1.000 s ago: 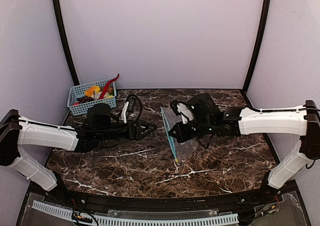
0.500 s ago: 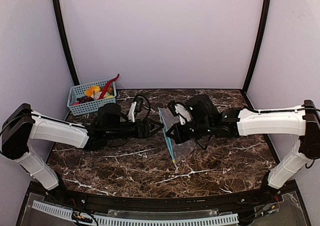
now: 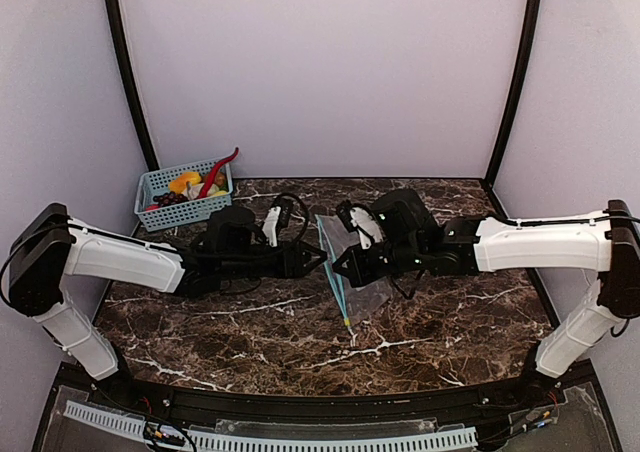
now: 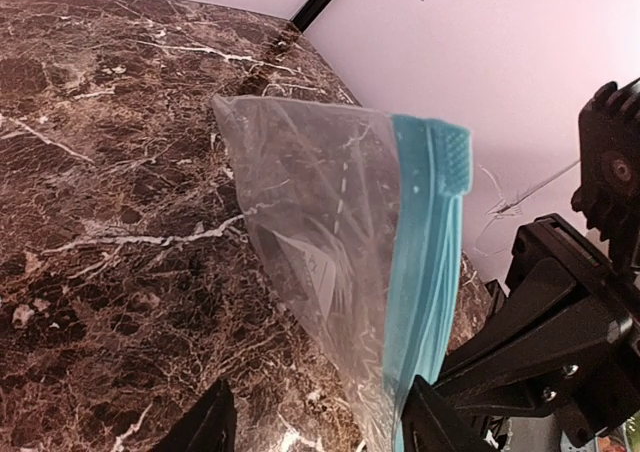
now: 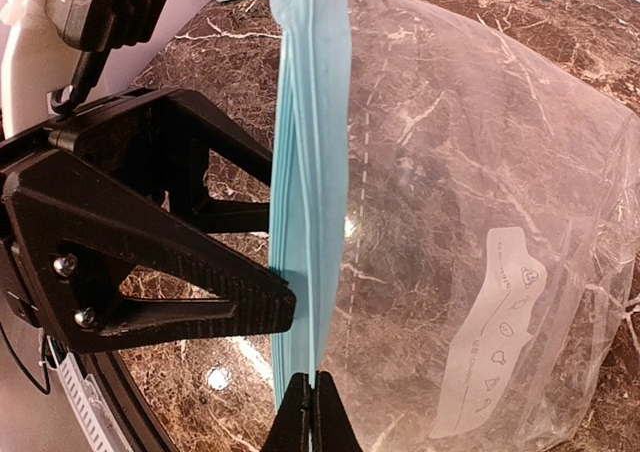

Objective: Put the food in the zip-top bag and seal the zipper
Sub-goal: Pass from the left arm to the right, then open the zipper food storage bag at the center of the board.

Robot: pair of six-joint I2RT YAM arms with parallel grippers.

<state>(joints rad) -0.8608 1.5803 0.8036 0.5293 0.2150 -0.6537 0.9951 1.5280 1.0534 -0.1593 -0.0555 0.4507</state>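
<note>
While right gripper pinches zipper, left gripper spread wide at strip, holding nothing. Risk: closing catches both layers, zip-top bag mouth never opens.

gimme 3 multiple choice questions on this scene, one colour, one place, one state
1. The zipper on the bag is: A) red B) light blue C) yellow
2. The food is: A) in the basket B) in the bag C) out of sight
3. The right gripper is: A) wide open B) shut on the zipper C) out of view
Answers: B, the strip looks teal-blue; A, pieces lie in the far-left basket; B, its fingertips pinch the strip.
</note>
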